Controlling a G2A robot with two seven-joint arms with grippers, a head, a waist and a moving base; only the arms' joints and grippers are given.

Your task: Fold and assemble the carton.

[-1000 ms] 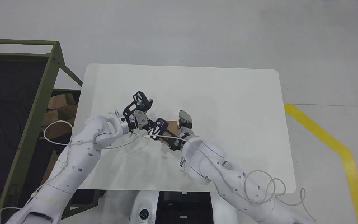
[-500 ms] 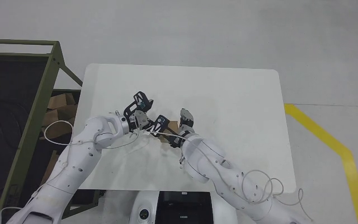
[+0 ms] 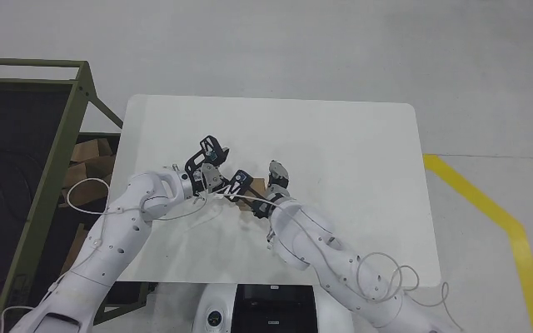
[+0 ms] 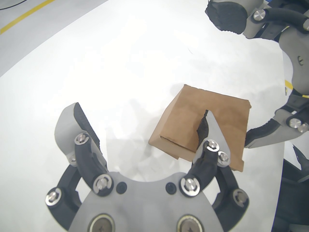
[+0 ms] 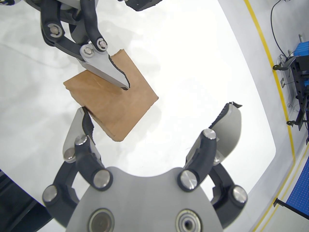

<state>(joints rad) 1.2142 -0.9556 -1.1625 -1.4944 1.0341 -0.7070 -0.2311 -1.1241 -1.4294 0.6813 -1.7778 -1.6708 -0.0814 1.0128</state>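
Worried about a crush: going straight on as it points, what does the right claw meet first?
Probably the carton: one finger of the right claw sits at its edge; the other would reach bare table. Depth is unclear.

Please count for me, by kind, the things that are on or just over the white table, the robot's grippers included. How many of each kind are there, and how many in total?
Brown carton, lying flat: 1
Grippers: 2, the left gripper and the right gripper, both open
Total: 3
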